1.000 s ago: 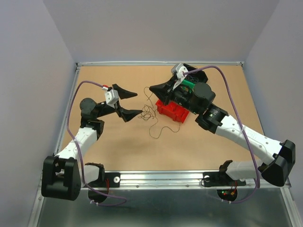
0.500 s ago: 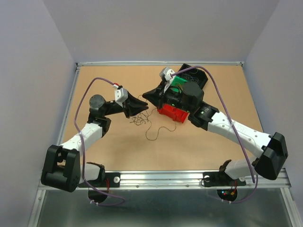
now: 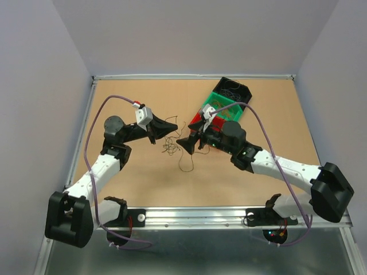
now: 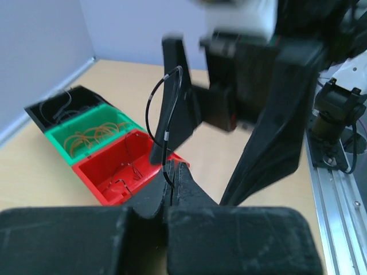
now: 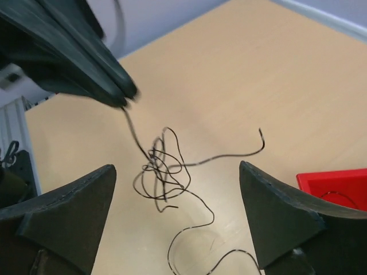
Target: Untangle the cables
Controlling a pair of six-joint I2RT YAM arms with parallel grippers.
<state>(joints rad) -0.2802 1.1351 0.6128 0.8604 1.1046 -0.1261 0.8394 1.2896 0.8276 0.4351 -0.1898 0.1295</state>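
The cables [image 5: 161,167] are thin dark curly wires knotted into a loose tangle [image 3: 172,143] at the table's middle, with one long loop trailing toward the near edge. My left gripper [image 3: 174,125] is shut on one dark strand [image 4: 153,109], which rises from its tips [image 4: 172,170]; the tangle hangs from that strand. In the right wrist view the left gripper [image 5: 123,97] is at the upper left. My right gripper [image 3: 190,138] is open, its fingers [image 5: 69,209] either side of the tangle and touching none of it.
A red bin [image 3: 196,121], a green bin [image 3: 221,103] and a black bin [image 3: 233,90] stand in a diagonal row at the back right, each holding a few thin wires. The red bin [image 5: 338,182] lies just right of my right gripper. Walls close in the table.
The left gripper closed on a strand. The right gripper opened and moved down to the tangle.
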